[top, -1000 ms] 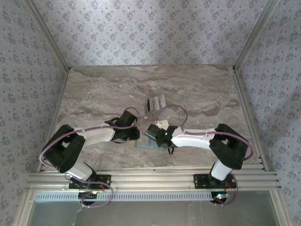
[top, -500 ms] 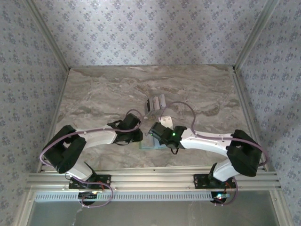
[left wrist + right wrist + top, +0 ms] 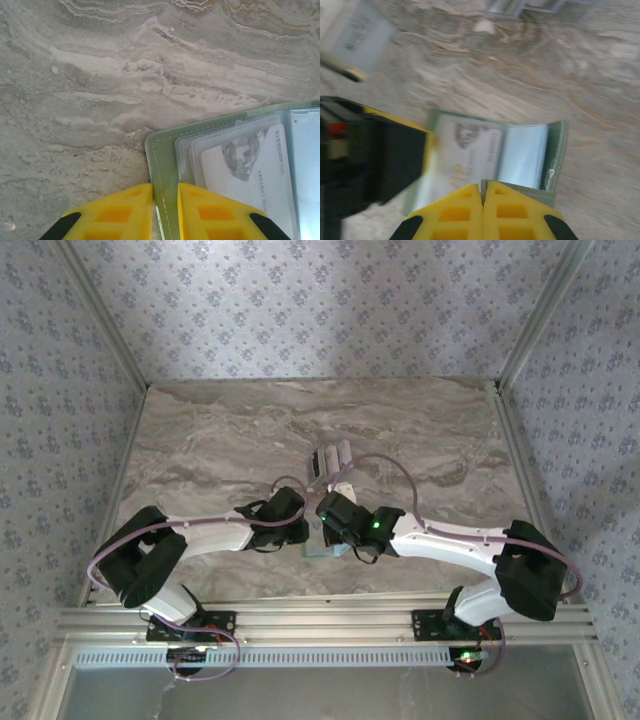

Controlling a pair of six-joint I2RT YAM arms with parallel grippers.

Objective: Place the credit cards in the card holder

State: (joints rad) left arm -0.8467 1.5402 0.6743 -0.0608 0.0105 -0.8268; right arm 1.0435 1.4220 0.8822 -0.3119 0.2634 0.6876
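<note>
The card holder (image 3: 162, 150) lies open on the marble surface (image 3: 220, 440), near the front edge and between the two arms. It is pale green with a stitched border, and inside it are clear plastic pockets. One pale card (image 3: 240, 170) with a small grey picture and printed text sits in the pocket near the holder's corner. In the right wrist view, one side of the holder is bent upward while the rest lies flat. The left tool (image 3: 165, 207) is at the holder's edge but does not grip it: the two yellow fingers (image 3: 125, 212) stand only a narrow gap apart, and the green border shows between them, with a sliver of bare marble beside the left finger. The right tool (image 3: 482, 200) has its jaws pressed fully together, directly at the near edge of the holder. I cannot tell if a thin part of the holder is caught between them or if they hold nothing. In the top view both tools meet over the holder, very close to each other. The other cards (image 3: 330, 458), silvery and white, lie in a small group farther back on the surface, apart from the holder.
</note>
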